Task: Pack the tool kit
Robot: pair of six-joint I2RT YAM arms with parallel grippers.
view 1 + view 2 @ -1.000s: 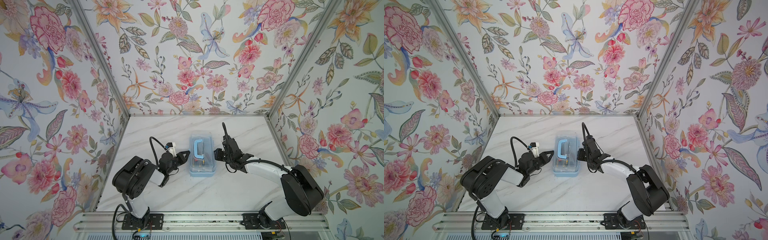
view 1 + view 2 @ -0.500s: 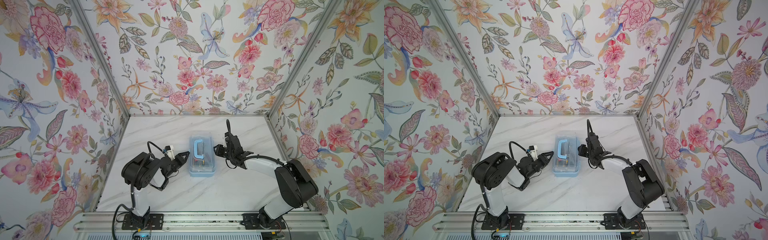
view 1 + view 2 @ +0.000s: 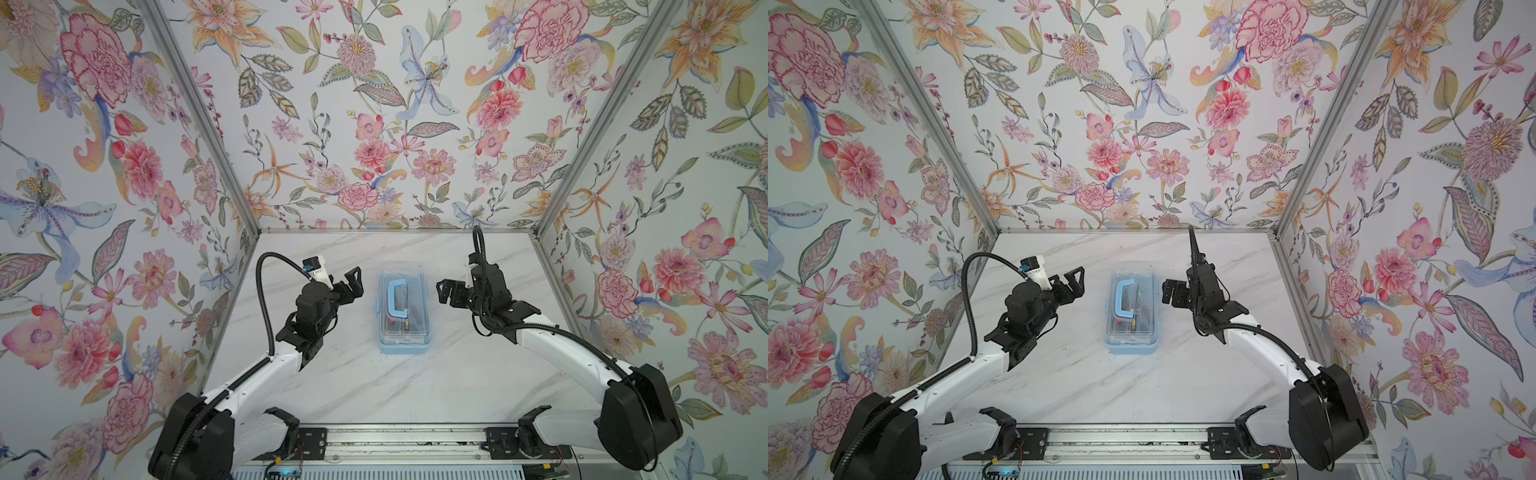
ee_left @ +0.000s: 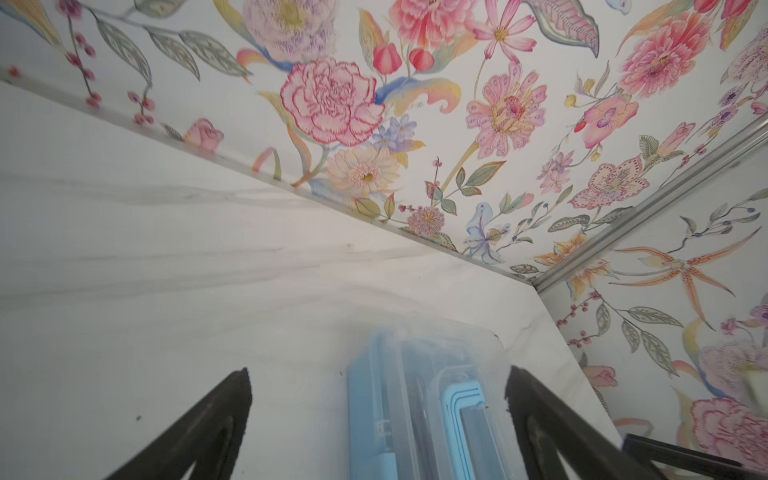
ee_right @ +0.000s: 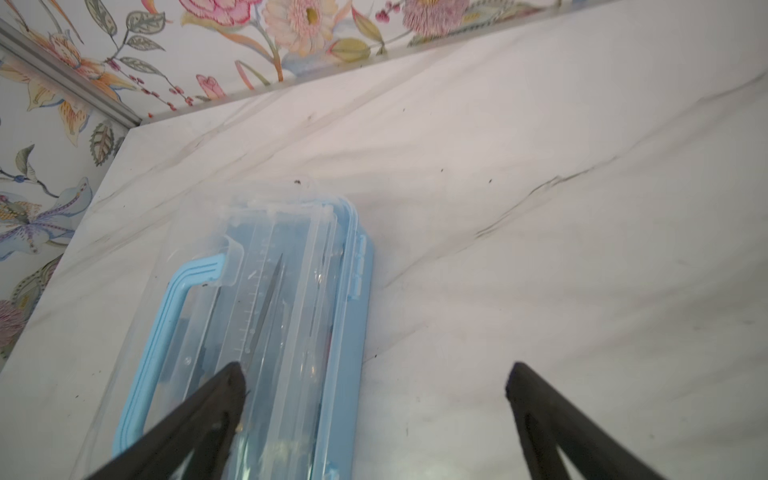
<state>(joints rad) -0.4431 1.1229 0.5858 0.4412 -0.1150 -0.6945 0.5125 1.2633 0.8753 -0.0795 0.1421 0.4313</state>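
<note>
The tool kit (image 3: 403, 313) sits mid-table (image 3: 374, 386), lid on, tools inside. The left gripper (image 3: 353, 286) and right gripper (image 3: 444, 293) flank it, both wide open, empty, not touching. Probably best to draw them straight back without nudging its handle (image 3: 397, 299)

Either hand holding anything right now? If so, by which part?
Nothing is held. The left hand and right hand are both open, one on each side of the tool box, not touching it.
</note>
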